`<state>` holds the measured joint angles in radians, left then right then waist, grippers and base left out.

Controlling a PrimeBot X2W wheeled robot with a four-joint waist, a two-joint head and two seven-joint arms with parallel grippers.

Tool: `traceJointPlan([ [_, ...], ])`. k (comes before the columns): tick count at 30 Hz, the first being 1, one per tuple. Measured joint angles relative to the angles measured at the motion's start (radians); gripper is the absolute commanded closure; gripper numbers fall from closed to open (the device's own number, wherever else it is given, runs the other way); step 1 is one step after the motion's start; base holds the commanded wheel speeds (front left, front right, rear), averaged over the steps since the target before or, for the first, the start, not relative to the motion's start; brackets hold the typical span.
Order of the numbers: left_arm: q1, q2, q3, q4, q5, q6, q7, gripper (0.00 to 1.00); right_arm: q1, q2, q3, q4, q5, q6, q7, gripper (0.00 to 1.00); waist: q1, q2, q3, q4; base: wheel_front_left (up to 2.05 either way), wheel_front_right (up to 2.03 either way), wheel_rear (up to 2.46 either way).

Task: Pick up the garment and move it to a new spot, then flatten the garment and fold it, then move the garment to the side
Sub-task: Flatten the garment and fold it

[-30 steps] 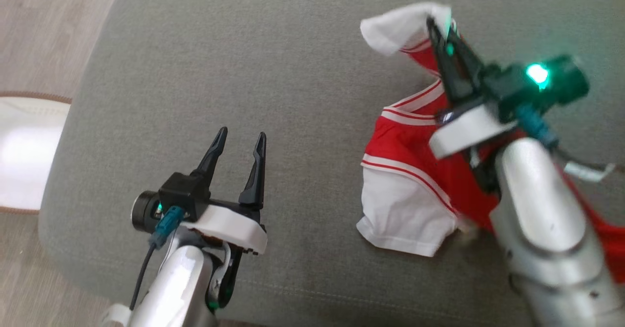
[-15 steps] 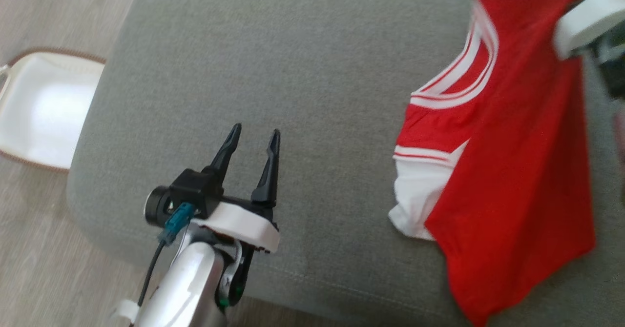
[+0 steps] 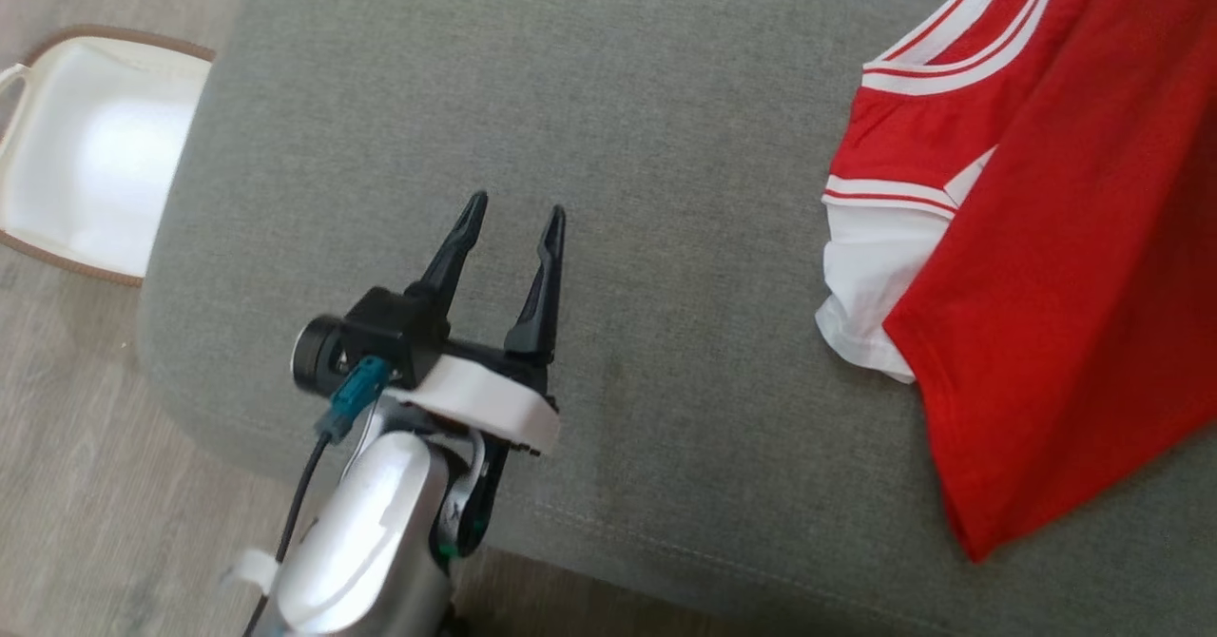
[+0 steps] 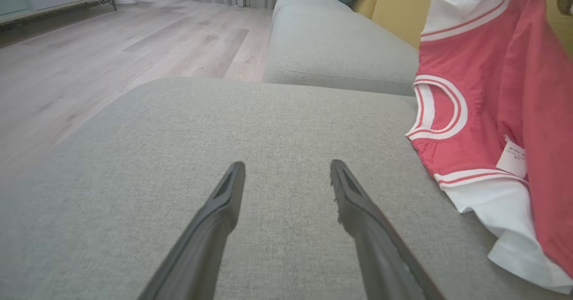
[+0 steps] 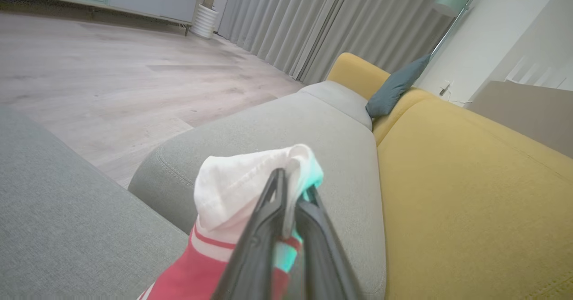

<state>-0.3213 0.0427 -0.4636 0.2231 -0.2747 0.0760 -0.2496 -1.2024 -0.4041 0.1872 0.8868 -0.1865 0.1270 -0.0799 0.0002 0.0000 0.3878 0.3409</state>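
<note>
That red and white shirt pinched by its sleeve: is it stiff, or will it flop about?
Probably floppy: the shirt hangs in loose folds from the right gripper, sagging toward the grey cushion. Likely light too, since a pinch on one white sleeve seems to carry it.

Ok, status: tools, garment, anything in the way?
Left tool open, idle over grey cushion. Right tool opening slightly on garment by white sleeve, garment hanging. Off path: white bin on floor beside cushion.

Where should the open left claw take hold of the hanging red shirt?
Probably the lower white sleeve of the shirt, approached from the robot's left. It is the part nearest the left claw, and its hem sticks out clear of the red body over the cushion.
</note>
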Motion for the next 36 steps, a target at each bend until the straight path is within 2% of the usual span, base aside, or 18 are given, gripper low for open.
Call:
traceJointPlan([
  [9, -0.022, -0.001, 0.000, 0.006, -0.001, 0.003, 0.000, 0.00, -0.011, 0.055, -0.006, 0.146, -0.007, 0.000, -0.084, 0.00, -0.0001, 0.0000, -0.015, -0.043, 0.00, 0.00, 0.00],
  [16, -0.007, -0.001, 0.043, 0.015, 0.024, 0.003, 0.000, 0.00, 0.098, 0.123, -0.018, 0.127, 0.045, 0.000, -0.161, 0.00, -0.0002, 0.0000, -0.090, -0.091, 0.00, 0.00, 0.00],
  [21, 0.044, -0.001, 0.077, 0.025, 0.045, 0.002, 0.000, 0.00, 0.255, 0.180, -0.023, 0.014, 0.103, 0.000, -0.170, 0.00, -0.0002, 0.0000, -0.157, -0.136, 0.00, 0.00, 0.00],
  [25, 0.095, 0.000, 0.101, 0.028, 0.056, 0.002, 0.000, 0.00, 0.422, 0.227, -0.041, -0.138, 0.130, 0.000, -0.172, 0.00, -0.0003, 0.0001, -0.221, -0.170, 0.00, 0.00, 0.00],
  [27, 0.117, 0.000, 0.109, 0.029, 0.064, 0.002, 0.000, 0.00, 0.517, 0.249, -0.051, -0.209, 0.131, 0.000, -0.173, 0.00, -0.0003, 0.0001, -0.252, -0.187, 0.00, 0.00, 0.00],
  [28, 0.117, 0.000, 0.109, 0.029, 0.064, 0.002, 0.000, 0.00, 0.517, 0.249, -0.051, -0.209, 0.131, 0.000, -0.173, 0.00, -0.0003, 0.0001, -0.252, -0.187, 0.00, 0.00, 0.00],
  [36, 0.167, 0.001, 0.129, 0.028, 0.080, -0.003, 0.000, 0.00, 0.894, 0.323, -0.096, -0.443, 0.125, 0.000, -0.147, 0.00, -0.0003, 0.0001, -0.340, -0.236, 0.00, 0.00, 0.00],
])
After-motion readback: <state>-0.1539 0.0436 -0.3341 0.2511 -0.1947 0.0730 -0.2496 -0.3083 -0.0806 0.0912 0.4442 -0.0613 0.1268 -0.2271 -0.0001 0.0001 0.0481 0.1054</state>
